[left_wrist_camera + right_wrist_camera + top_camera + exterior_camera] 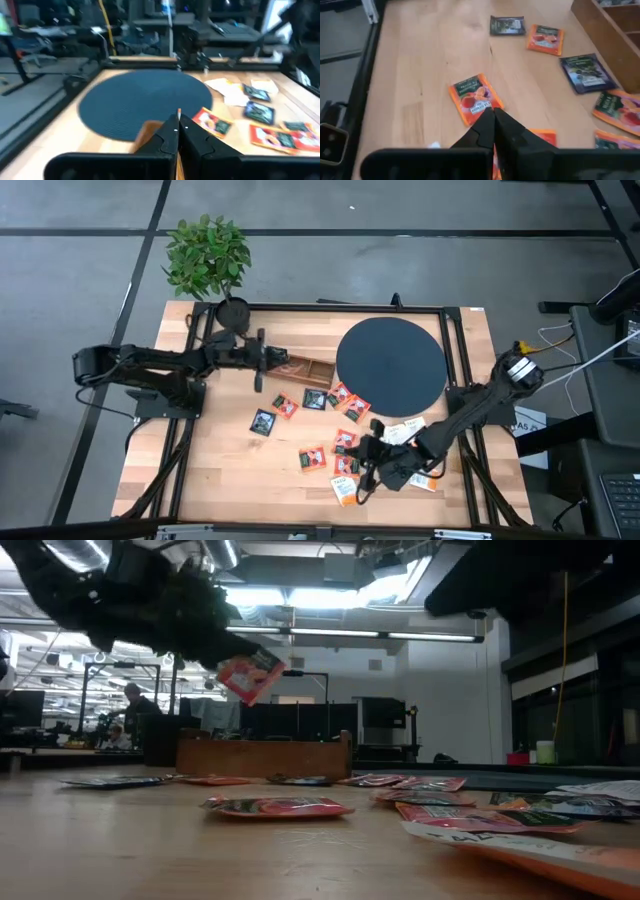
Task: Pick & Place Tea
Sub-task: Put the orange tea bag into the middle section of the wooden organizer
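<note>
R gripper [362,483] shut and empty above red-orange sachets [475,98], near table's front. L gripper [262,360] shut over wooden tray [306,370]; tray contents unclear. Other sachets [314,459] scattered beside black disc [390,366].

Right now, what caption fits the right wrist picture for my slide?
Right gripper shut and empty above tea sachets scattered on the wooden table.

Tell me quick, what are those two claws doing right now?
Left gripper: shut, above the wooden tray, holding a red-orange tea sachet.
Right gripper: shut and empty, above tea sachets on the table.
</note>
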Available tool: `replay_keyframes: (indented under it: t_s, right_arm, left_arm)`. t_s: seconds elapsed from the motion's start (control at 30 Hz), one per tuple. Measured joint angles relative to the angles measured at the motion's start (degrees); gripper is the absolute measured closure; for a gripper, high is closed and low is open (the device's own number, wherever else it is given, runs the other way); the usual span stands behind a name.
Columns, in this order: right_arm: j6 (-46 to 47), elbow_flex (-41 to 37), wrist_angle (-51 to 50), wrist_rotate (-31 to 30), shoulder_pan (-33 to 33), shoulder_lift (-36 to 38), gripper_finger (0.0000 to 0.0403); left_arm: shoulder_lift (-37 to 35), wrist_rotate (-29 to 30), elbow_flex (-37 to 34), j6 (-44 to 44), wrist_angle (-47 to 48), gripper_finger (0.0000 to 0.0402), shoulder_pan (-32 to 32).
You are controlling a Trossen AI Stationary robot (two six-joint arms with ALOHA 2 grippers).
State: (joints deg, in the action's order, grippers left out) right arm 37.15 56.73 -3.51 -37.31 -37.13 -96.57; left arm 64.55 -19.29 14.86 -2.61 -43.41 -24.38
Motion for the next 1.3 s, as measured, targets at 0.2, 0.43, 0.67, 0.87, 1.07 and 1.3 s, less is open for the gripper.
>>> replay_keyframes:
  t_s: [0.2, 0.43, 0.67, 0.87, 1.07, 1.3]
  right_arm:
    - [1.8, 0.0, 0.4, -0.1, 1.5, -2.4, 0.0394]
    - [-1.3, 0.0, 4.7, -0.1, 3.1, -2.7, 0.0394]
    - [-3.2, 0.0, 9.3, 7.4, 6.7, -5.2, 0.0393]
    - [-3.8, 0.0, 9.4, 8.4, 7.9, -5.8, 0.0393]
    - [-6.1, 0.0, 10.2, 8.5, 8.2, -5.8, 0.0393]
    - [-6.4, 0.0, 10.5, 12.8, 10.9, -5.8, 0.0393]
  left_arm:
    - [0.0, -5.6, -6.5, 2.0, -11.9, 0.0400, -6.7]
    - [0.1, -6.2, -8.9, -0.2, -12.1, 0.0400, -11.5]
    - [0.3, -7.2, -8.9, -0.2, -12.1, 0.0400, -12.5]
    - [0.3, -9.1, -8.9, 0.4, -12.3, 0.0400, -12.5]
    - [0.7, -9.1, -8.9, 2.6, -16.3, 0.0400, -12.4]
    - [4.2, -8.7, -8.9, 4.9, -22.3, 0.0400, -9.4]
